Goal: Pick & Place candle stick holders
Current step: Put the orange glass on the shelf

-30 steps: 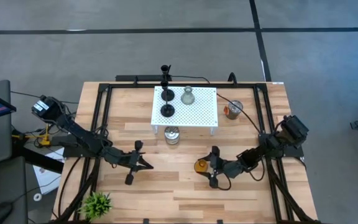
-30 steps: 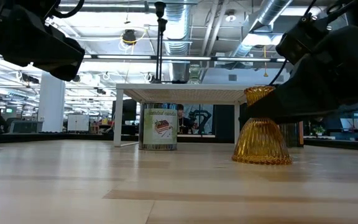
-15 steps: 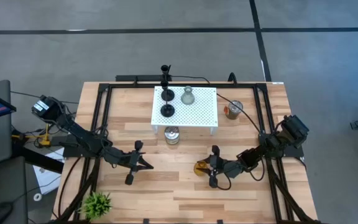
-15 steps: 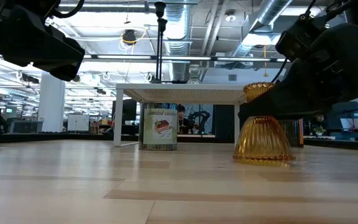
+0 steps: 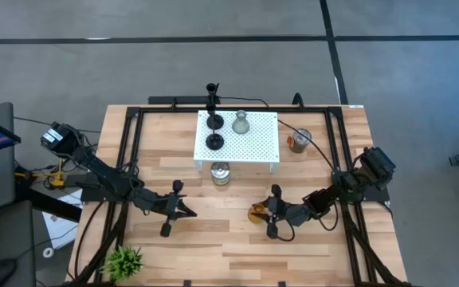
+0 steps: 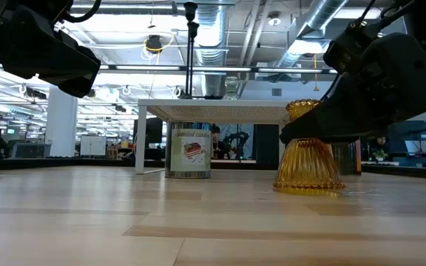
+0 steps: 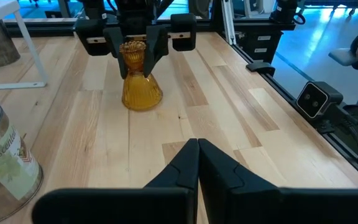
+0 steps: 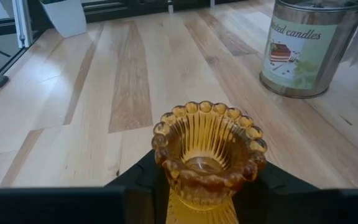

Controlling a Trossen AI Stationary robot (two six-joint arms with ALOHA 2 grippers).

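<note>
There are 4 candle stick holders: 2 black ones and 1 pale-green glass on the white perforated stand; 1 amber glass holder on the table. It is ribbed, flared at the base, with a beaded rim; the right gripper is clamped on its neck. The left gripper hovers with fingers together; 2 tins also stand on the table.

Wooden table: white rack, tins, amber holder, plant.

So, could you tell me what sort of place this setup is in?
Probably a robotics lab in an industrial hall: exposed ceiling ducts, a grey concrete floor around the wooden table, and workstations behind.
</note>
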